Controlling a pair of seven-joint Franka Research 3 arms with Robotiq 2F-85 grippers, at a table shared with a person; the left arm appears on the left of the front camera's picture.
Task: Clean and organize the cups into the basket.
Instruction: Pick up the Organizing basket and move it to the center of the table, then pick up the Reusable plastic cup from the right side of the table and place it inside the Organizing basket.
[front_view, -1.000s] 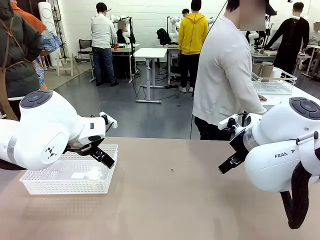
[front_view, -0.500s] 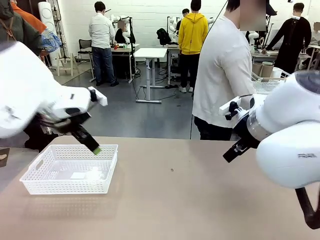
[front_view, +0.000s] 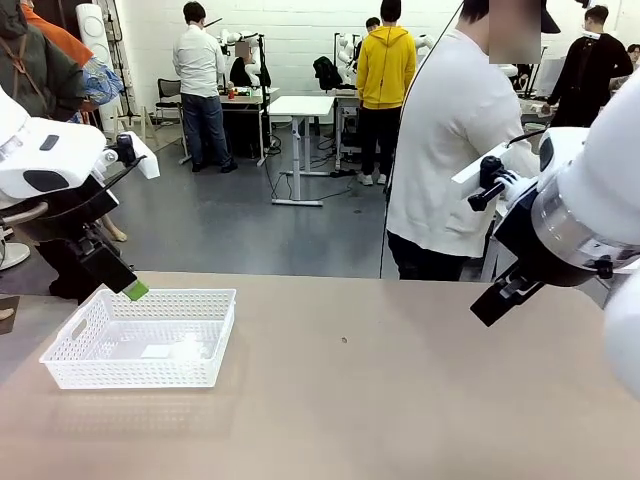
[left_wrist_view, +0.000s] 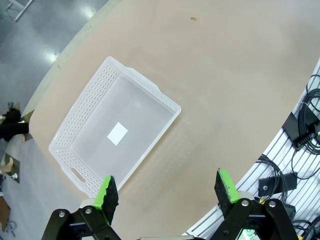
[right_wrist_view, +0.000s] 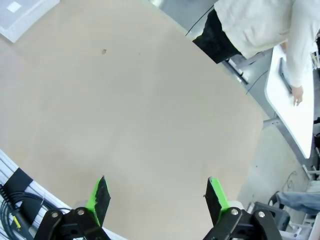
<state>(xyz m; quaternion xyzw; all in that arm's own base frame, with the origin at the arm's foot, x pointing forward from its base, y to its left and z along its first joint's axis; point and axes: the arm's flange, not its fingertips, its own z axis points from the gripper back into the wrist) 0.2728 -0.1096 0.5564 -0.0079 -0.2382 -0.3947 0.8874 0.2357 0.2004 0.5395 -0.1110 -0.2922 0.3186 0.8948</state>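
Overhead, left gripper (left_wrist_view: 166, 186) spread wide, empty, basket (left_wrist_view: 142, 112) below it on table (left_wrist_view: 230, 75), right gripper (right_wrist_view: 157, 189) likewise spread, empty.

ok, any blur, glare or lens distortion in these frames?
Front view: sharp, evenly lit; the basket casts a soft shadow on the table. Left wrist view: the wide-angle lens bends the table edge into a curve, there are bright glare spots on the floor, and the basket is crisp. Right wrist view: same curved table edge, no visible motion blur.
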